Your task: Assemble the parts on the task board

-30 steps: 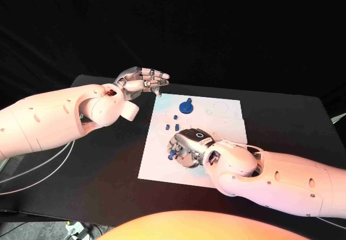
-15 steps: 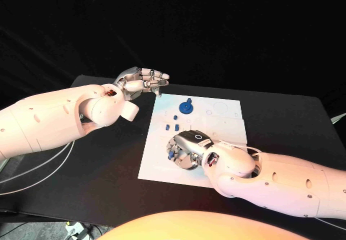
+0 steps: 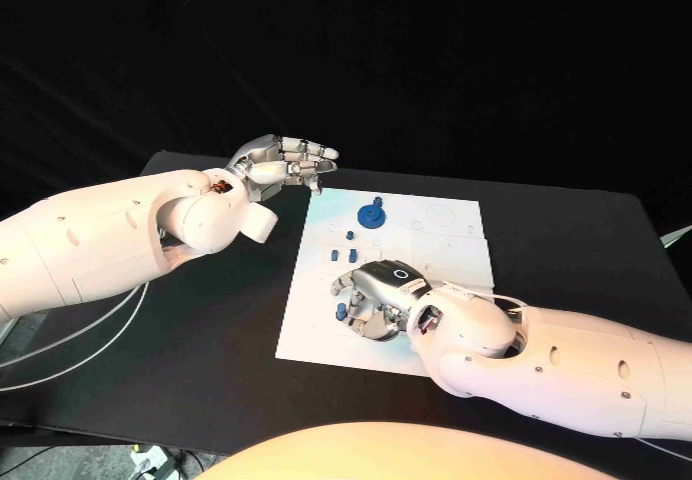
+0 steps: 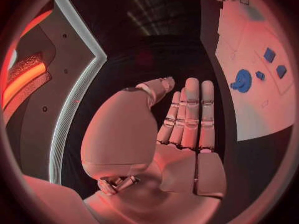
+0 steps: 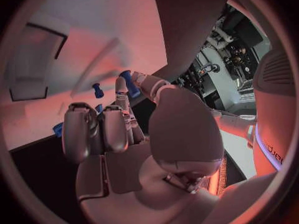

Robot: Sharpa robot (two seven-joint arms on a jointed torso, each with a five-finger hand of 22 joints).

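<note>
While right hand [image 3: 378,292] hovers low over task board [image 3: 447,215]: release step, judged.
Its hold cannot be told; left hand [image 3: 283,160] empty, fingers apart, off-board. Small blue parts [image 3: 348,252] beside fingers; next needs precise pinch.

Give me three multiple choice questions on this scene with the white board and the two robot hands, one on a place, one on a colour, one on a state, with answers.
1. Where is the round wheel-like part?
A. on the task board's far half
B. on the black table
C. in the left robot hand
2. What colour are the small parts?
A. red
B. blue
C. yellow
3. How is the left robot hand?
A. pressing on the board
B. gripping a cable
C. raised beside the board's far corner, holding nothing

Answers: 1 A, the head view shows it lying on the white plate's far end. 2 B, they look blue against the white. 3 C, the left wrist view shows a bare palm and straight fingers.
</note>
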